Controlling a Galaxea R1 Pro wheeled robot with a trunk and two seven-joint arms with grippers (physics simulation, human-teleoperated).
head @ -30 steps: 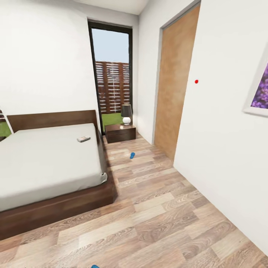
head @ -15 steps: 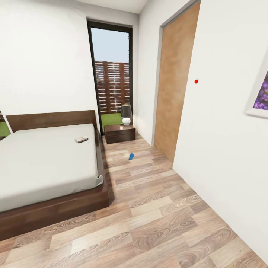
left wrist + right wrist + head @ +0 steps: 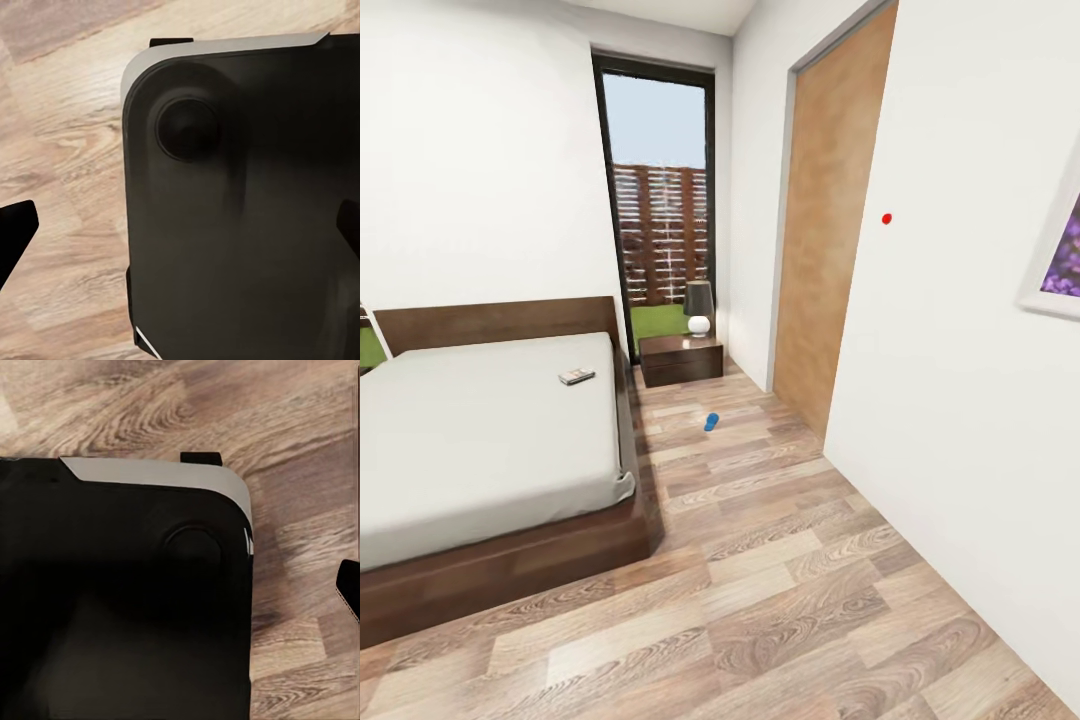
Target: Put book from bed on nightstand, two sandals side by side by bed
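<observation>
1. Compared with a second ago, the head camera has shifted: the second blue sandal that showed at the bottom edge of the view is gone from sight, and the bed's foot corner sits a little further left.
2. From the head view, the bed [image 3: 480, 450] fills the left side, with a pale grey mattress, dark brown frame and a brown headboard against the white wall.
3. On the mattress, near its right edge and towards the headboard, lies the book [image 3: 576, 377], small and flat; its cover is too small to read.
4. Past the head of the bed, in front of a tall window [image 3: 660, 200], stands the nightstand [image 3: 681, 360], with a dark-shaded lamp [image 3: 699, 306] on its top.
5. One blue sandal [image 3: 711, 422] lies on the wooden floor [image 3: 790, 590] between the bed and a tan door [image 3: 825, 230], well apart from the bed frame.
6. A framed purple picture [image 3: 1060, 250] hangs on the right wall.
7. Each wrist view looks down on floorboards and the robot's dark base [image 3: 240, 202].
8. A black fingertip [image 3: 13, 232] of the left gripper and another [image 3: 349, 585] of the right gripper show at the edges of those views; the wide gaps suggest both are spread apart, holding nothing.
</observation>
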